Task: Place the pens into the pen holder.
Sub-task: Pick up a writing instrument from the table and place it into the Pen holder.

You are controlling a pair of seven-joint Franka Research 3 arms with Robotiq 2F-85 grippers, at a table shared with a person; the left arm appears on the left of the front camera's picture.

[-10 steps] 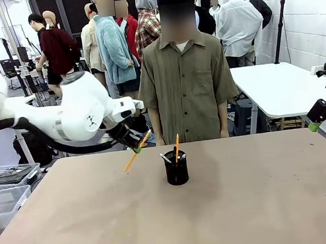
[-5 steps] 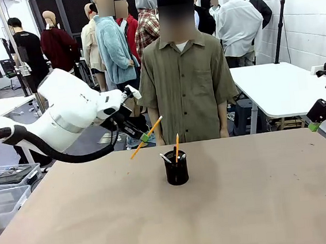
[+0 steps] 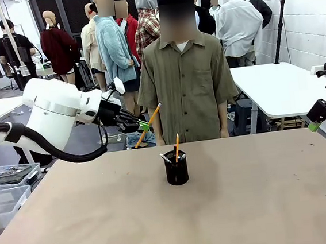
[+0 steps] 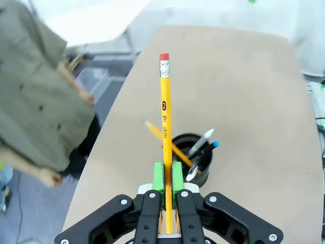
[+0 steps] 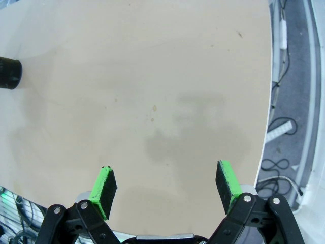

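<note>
My left gripper [image 3: 144,125] is shut on a yellow pencil with a red eraser [image 3: 149,123], held tilted in the air up and to the left of the pen holder [image 3: 176,168]. In the left wrist view the pencil [image 4: 164,112] sticks straight out past the green pads [image 4: 159,176], with the black mesh pen holder [image 4: 184,143] on the table below. Inside it stand another yellow pencil [image 4: 158,134], a whitish pen [image 4: 201,142] and a dark pen with a blue tip [image 4: 207,150]. My right gripper [image 5: 167,186] hangs open and empty over bare table, far right of the holder [image 5: 9,72].
A person in an olive shirt [image 3: 187,85] stands at the far edge of the table behind the holder. Clear plastic bins [image 3: 8,189] sit off the table's left side. A white table [image 3: 281,87] stands back right. The brown table's edge [image 5: 265,127] runs beside my right gripper.
My left arm has risen and swung toward the holder, carrying the yellow pencil up and to the right. The right arm has stayed still.
</note>
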